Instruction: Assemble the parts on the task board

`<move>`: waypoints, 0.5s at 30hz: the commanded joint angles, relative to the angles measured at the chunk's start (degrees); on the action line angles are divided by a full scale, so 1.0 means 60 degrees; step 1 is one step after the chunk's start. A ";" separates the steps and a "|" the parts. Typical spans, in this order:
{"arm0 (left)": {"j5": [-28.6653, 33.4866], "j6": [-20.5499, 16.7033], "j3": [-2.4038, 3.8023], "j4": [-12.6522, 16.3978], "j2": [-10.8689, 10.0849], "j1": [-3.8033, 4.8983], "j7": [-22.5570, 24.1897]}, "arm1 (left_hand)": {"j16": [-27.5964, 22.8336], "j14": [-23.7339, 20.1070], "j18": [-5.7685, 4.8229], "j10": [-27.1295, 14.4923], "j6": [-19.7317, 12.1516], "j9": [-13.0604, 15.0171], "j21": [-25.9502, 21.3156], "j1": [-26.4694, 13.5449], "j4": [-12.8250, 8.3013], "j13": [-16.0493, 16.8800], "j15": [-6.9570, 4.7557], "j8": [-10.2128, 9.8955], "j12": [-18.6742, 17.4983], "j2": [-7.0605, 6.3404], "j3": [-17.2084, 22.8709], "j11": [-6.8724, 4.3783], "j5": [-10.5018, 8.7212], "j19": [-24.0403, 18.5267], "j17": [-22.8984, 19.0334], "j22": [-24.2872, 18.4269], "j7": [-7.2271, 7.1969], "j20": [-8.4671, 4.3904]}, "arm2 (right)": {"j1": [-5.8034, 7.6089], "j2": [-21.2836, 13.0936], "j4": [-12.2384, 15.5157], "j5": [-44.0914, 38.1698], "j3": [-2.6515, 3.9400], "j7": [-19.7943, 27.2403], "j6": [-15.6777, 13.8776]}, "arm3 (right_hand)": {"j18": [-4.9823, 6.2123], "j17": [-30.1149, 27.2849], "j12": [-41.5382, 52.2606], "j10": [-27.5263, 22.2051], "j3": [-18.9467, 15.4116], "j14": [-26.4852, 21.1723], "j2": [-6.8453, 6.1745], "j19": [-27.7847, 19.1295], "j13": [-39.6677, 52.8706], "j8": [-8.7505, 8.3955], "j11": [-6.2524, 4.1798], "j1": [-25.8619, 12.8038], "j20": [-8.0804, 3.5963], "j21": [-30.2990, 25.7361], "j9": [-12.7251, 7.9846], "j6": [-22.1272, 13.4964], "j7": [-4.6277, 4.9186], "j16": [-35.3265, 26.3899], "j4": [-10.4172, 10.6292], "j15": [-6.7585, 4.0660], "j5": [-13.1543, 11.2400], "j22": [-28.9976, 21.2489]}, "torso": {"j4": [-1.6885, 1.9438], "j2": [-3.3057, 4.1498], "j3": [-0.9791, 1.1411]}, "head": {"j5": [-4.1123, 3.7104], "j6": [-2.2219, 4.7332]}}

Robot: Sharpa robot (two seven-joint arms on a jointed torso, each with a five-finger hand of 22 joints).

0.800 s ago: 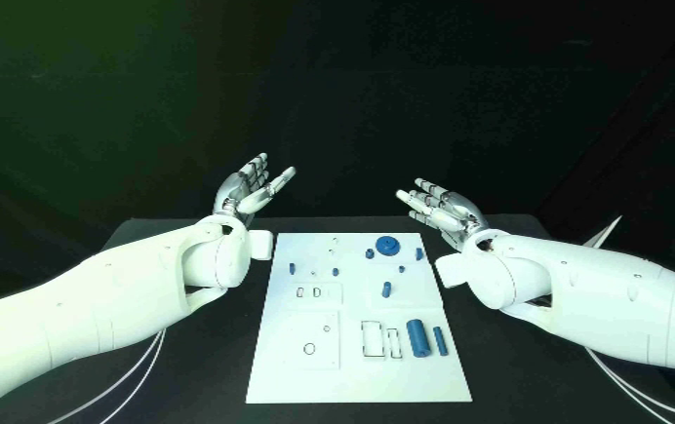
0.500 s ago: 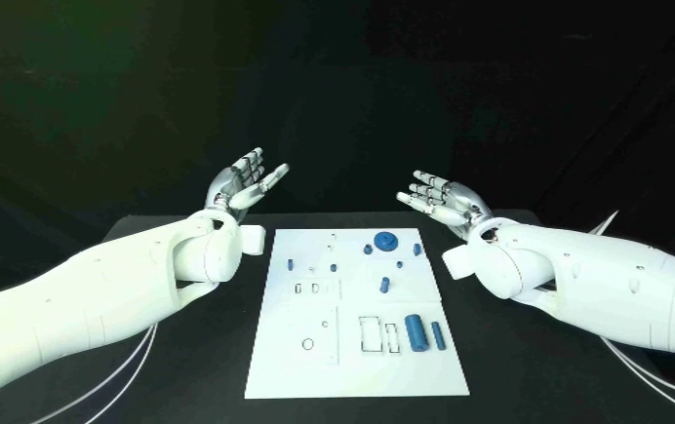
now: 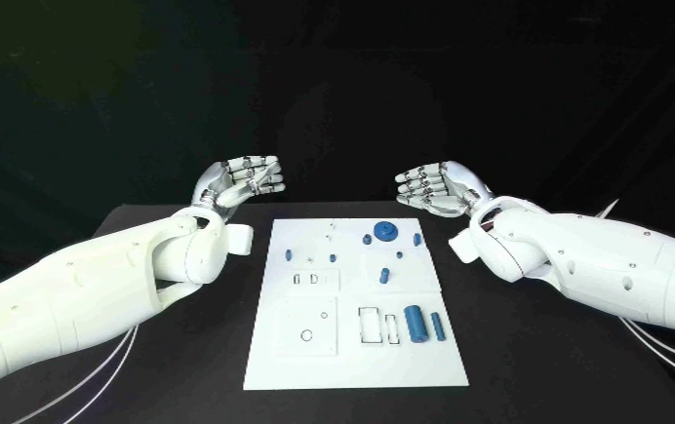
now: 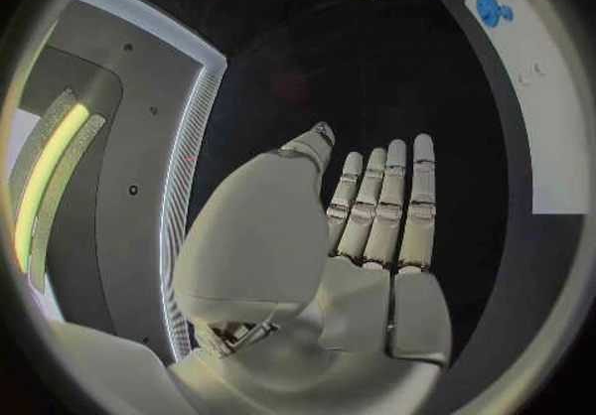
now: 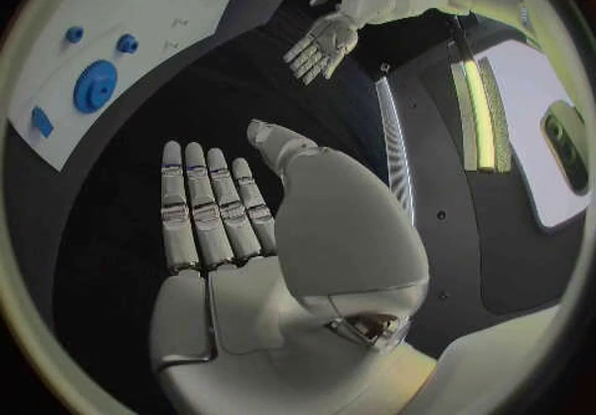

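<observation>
Lying flat in the middle of the black table (image 3: 169,385), the white task board (image 3: 352,366) carries several small blue parts. A round blue disc (image 3: 385,229) sits near the far edge of the board, with some smaller blue pieces scattered close to it. Nearer to the robot, a thick blue cylinder (image 3: 416,321) lies on its side, and a thinner blue pin (image 3: 438,326) lies just beside it, on the side of the right arm. Some outlined slots are on the board next to these two, but they are too small to tell more.

Both hands are raised above the far end of the table, well apart from the board, and touch nothing. The left hand (image 3: 242,181) is beyond the far left corner of the board; in the head view its fingers look bent, while the left wrist view shows them straight and close together, and it holds nothing. The right hand (image 3: 438,188) is beyond the far right corner, in the same kind of pose, fingers side by side, also holding nothing.
</observation>
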 commanded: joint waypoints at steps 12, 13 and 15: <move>-0.0347 0.0232 0.0034 0.1386 -0.0755 0.0123 -0.0084 | 0.0208 0.0676 0.0131 0.0870 0.0367 0.0226 0.0295 -0.0170 -0.0064 0.0092 -0.0200 0.0295 -0.0205 -0.0213 0.1092 -0.0227 -0.0003 0.0748 0.0478 0.0161 0.0121 -0.0218 | 0.0466 0.0114 0.0030 -0.6060 0.0070 -0.1607 0.0708 | 0.0083 0.1139 -0.0140 0.2187 0.0912 0.3312 -0.0753 0.2788 0.0150 0.0321 -0.0781 -0.0272 -0.1142 0.1688 0.0317 0.1557 -0.0158 0.1164 -0.0334 -0.1097 0.0013 0.0679 | 0.0202 0.0723 -0.0044 | -0.0233 -0.0028; -0.0350 0.0233 0.0037 0.1471 -0.0796 0.0140 -0.0082 | 0.0208 0.0682 0.0130 0.0871 0.0360 0.0224 0.0302 -0.0164 -0.0076 0.0091 -0.0202 0.0289 -0.0220 -0.0227 0.1102 -0.0227 -0.0004 0.0758 0.0488 0.0162 0.0120 -0.0223 | 0.0510 0.0128 0.0051 -0.6420 0.0076 -0.1769 0.0774 | 0.0072 0.1292 -0.0198 0.2289 0.0890 0.3539 -0.0802 0.2913 0.0138 0.0324 -0.0837 -0.0310 -0.1240 0.1913 0.0362 0.1631 -0.0205 0.1264 -0.0328 -0.1175 0.0016 0.0819 | 0.0229 0.0771 -0.0041 | -0.0265 -0.0024; -0.0354 0.0235 0.0044 0.1637 -0.0875 0.0178 -0.0081 | 0.0195 0.0665 0.0125 0.0868 0.0354 0.0223 0.0301 -0.0163 -0.0084 0.0088 -0.0197 0.0284 -0.0238 -0.0238 0.1115 -0.0225 -0.0004 0.0757 0.0494 0.0160 0.0119 -0.0225 | 0.0587 0.0156 0.0096 -0.7032 0.0084 -0.2060 0.0875 | 0.0072 0.1605 -0.0243 0.2436 0.0863 0.4040 -0.0852 0.3201 0.0134 0.0340 -0.0931 -0.0328 -0.1406 0.2389 0.0452 0.1774 -0.0277 0.1522 -0.0340 -0.1330 0.0015 0.1113 | 0.0261 0.0853 -0.0044 | -0.0310 -0.0034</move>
